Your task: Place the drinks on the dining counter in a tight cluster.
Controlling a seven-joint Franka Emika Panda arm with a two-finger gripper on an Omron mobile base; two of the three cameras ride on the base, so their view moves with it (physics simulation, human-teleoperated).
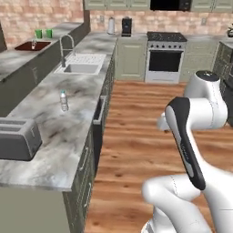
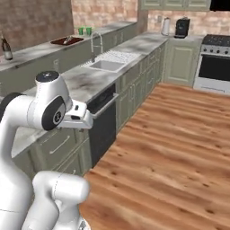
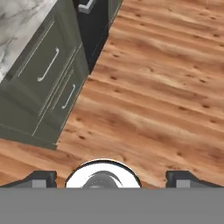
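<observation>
Looking down the kitchen, we see a small clear water bottle [image 1: 64, 101] standing upright on the lower marble surface [image 1: 68, 136], between a toaster [image 1: 18, 137] nearer us and the sink [image 1: 82, 68] farther off. A dark wine bottle [image 2: 6, 48] stands on the raised dining surface [image 2: 31, 51] at far left. Our tool [image 3: 111, 178] hangs over the wooden floor [image 3: 166, 87] beside green drawers [image 3: 48, 74], its fingers wide apart, holding nothing.
</observation>
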